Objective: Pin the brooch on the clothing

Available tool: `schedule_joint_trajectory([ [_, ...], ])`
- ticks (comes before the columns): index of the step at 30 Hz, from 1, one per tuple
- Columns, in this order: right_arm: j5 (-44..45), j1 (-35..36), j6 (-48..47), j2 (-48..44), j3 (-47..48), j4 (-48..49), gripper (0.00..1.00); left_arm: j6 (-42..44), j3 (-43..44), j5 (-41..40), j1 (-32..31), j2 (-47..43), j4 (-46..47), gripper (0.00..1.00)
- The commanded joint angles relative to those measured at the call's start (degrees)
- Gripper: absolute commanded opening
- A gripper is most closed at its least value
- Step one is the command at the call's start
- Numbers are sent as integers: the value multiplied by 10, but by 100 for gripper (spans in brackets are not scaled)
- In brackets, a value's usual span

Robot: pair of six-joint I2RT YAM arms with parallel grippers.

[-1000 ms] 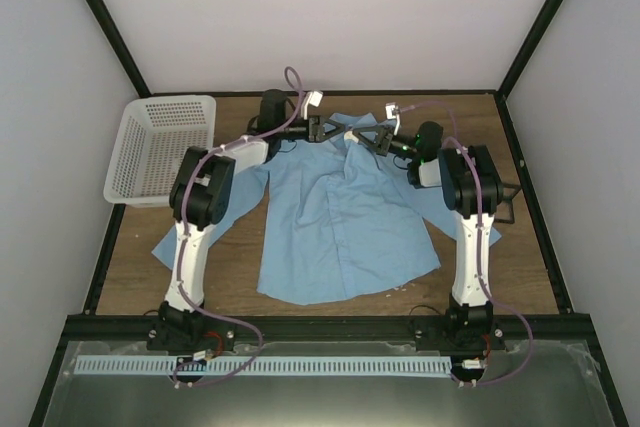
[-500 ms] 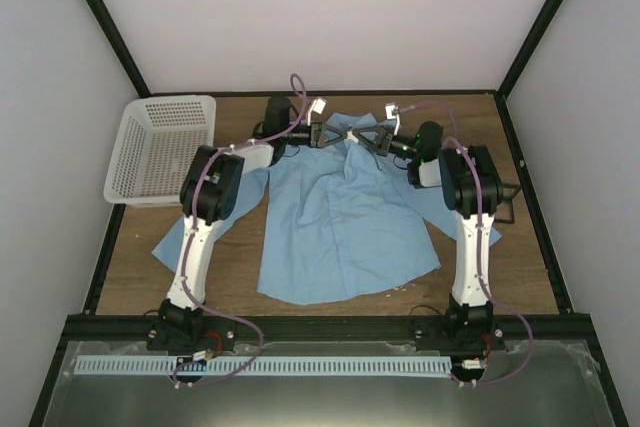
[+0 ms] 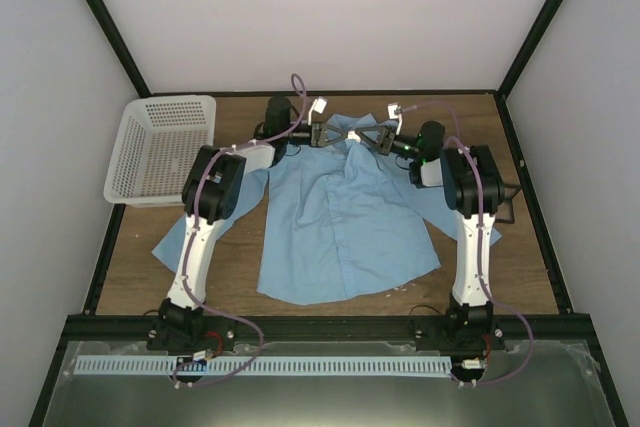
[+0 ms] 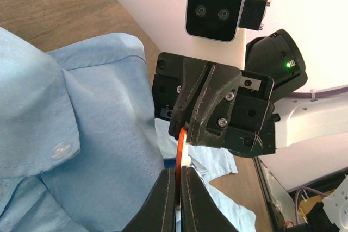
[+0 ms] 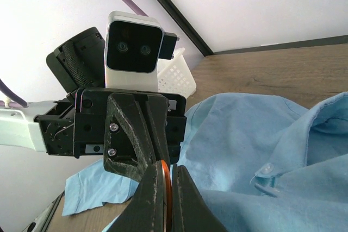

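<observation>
You have the tiny round orange-red brooch (image 4: 180,142) pinched edge-on between both closed tools, the left gripper (image 4: 176,180) and the right gripper (image 5: 165,173), just above the collar (image 3: 352,137) of the light blue button-front shirt (image 3: 345,227). Nothing is pinned yet. The shirt lies spread on the brown wooden table (image 3: 230,282), with a white plastic mesh basket (image 3: 160,147) to the left and pale walls (image 3: 320,17) around.

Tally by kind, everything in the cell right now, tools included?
shirt: 1
brooch: 1, pinched by both tools
mesh basket: 1
black frame box: 1, partly hidden behind the right arm
tools: 2, left tool and right tool
Total: 6
</observation>
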Motion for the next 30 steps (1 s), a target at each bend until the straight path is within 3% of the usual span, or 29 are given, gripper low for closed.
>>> schedule_joint_trajectory([
  [1, -12, 5, -10, -7, 14, 6, 1, -4, -13, 1, -1, -11, 30, 1],
  [14, -19, 5, -21, -10, 24, -12, 1, -10, -8, -9, -7, -8, 17, 9],
  [23, -18, 6, -28, -13, 28, -32, 1, 3, -7, -9, -9, -16, -1, 4],
  [30, -21, 6, -43, -19, 31, -49, 1, 15, 0, -10, -11, -15, -26, 11],
])
